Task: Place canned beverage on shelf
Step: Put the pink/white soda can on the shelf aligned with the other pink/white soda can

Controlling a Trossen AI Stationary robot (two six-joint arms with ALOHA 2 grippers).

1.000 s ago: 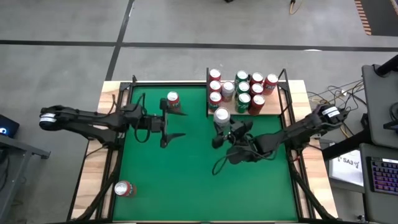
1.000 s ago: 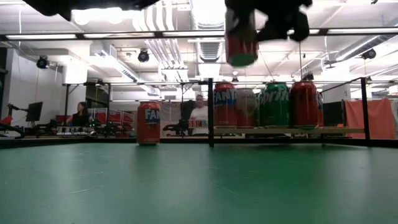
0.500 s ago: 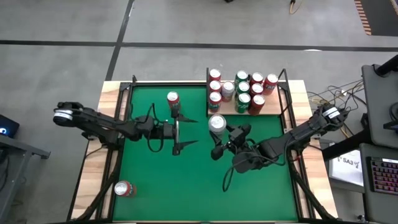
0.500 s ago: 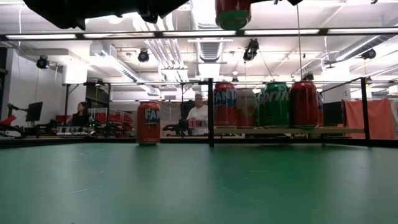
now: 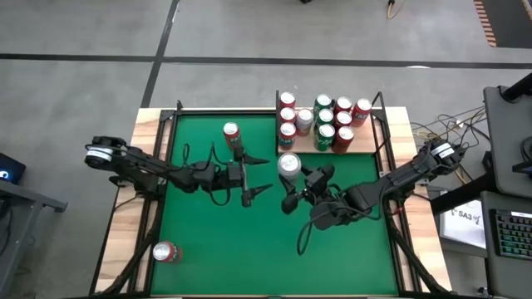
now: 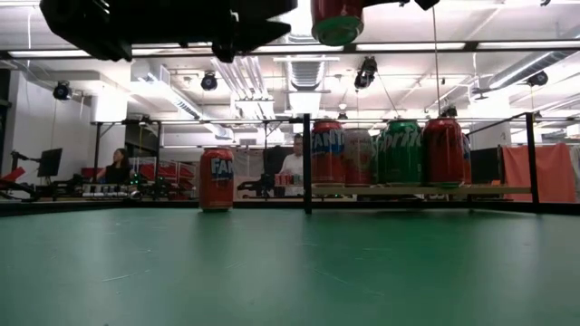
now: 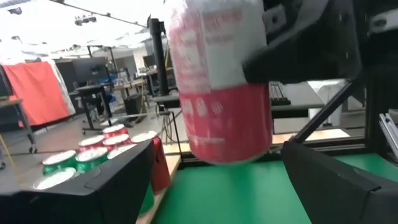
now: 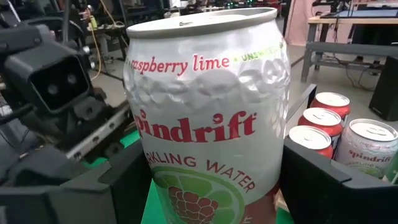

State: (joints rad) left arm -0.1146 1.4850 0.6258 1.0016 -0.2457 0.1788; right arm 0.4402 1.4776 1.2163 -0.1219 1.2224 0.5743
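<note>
Two-arm rig with a can held aloft between the arms, seen from above and from bench level. The right tool [image 5: 290,178] is clamped on a raspberry-lime sparkling-water can [image 5: 288,165], fingers spread wide around its body, the can upright with its long axis vertical and its silver lid facing up. The low view shows the can's base well clear of the green bench [image 5: 208,241]. The left tool [image 5: 256,177], fingers wide apart and holding nothing, sits just left of the held can, its fingertips pointing toward it; in its wrist view the can fills the gap ahead.

The shelf [image 5: 366,143] stands at the far right of the bench, already carrying a cluster of red, green and silver cans. From the held can it lies farther away and slightly right, with a black upright rod at its near-left corner. The right arm is the nearer one, so delivery looks to call for a short carry away and rightward, over the rod edge, then a lowering onto bare board.

Two further red cans stand loose: one [image 5: 231,132] at far left-centre, one [image 5: 165,252] at near left.
</note>
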